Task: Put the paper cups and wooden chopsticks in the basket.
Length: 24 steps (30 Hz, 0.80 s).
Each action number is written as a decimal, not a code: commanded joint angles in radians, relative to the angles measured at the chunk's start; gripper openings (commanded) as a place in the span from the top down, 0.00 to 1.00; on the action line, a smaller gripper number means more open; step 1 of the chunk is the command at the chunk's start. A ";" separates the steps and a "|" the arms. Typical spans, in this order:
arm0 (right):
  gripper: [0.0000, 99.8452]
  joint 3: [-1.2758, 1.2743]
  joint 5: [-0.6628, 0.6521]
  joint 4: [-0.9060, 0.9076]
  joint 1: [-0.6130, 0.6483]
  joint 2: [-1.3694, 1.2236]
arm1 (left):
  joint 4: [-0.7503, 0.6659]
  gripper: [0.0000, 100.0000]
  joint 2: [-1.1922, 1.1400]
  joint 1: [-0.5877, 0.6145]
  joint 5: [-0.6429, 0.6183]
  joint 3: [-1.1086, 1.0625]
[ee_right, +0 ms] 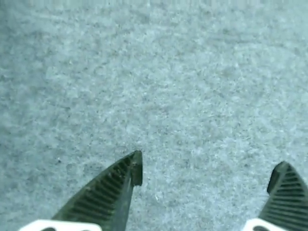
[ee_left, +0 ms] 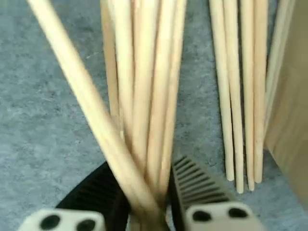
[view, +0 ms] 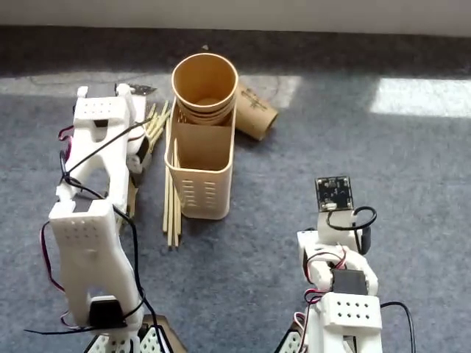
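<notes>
Grips a bundle of wooden chopsticks in the left gripper, with both fingers pressed in against the sticks near their lower ends. Lets one stick slant off toward the upper left of the left wrist view while the rest run nearly straight up the frame. Holds this bundle at the upper left of the high view, tips fanning out past the white wrist, just beside the upper left corner of the basket. Has the basket standing upright on the grey carpet at the centre of the high view, split into two compartments. Carries a stack of paper cups mouth-up in the compartment nearer the top of the frame. Leaves a single paper cup lying on its side on the carpet, just beside the basket's upper right corner; cannot tell whether touching. Leaves loose chopsticks flat on the carpet along the basket's left wall, running toward the bottom of the frame past the basket's lower edge. Shows these same sticks at the right of the left wrist view, next to the basket wall. Holds the right gripper spread wide at the lower right of the high view, well apart from the basket, with nothing but carpet between its fingers.
</notes>
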<state>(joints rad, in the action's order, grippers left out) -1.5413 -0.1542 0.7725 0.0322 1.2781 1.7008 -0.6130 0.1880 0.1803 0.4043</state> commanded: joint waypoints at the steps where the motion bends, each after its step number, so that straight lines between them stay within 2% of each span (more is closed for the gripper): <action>1: 0.61 0.007 -0.009 -0.016 -0.012 0.010 | 0.061 0.84 0.004 -0.056 -0.008 0.021; 7: 0.61 0.007 -0.009 -0.016 -0.012 0.010 | 0.061 0.80 0.015 -0.050 -0.008 0.001; 14: 0.61 0.007 -0.009 -0.016 -0.010 0.010 | 0.060 0.80 0.005 0.018 -0.003 0.142; 20: 0.61 0.005 -0.009 -0.016 -0.010 0.010 | 0.055 0.80 0.005 -0.035 0.000 0.159; 24: 0.61 0.005 -0.009 -0.016 -0.010 0.010 | -0.015 0.74 0.004 -0.087 0.000 0.151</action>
<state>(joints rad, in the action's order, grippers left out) -1.5413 -0.1542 0.7725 0.0322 1.2781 1.7285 -0.6222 0.1603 0.1803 0.5271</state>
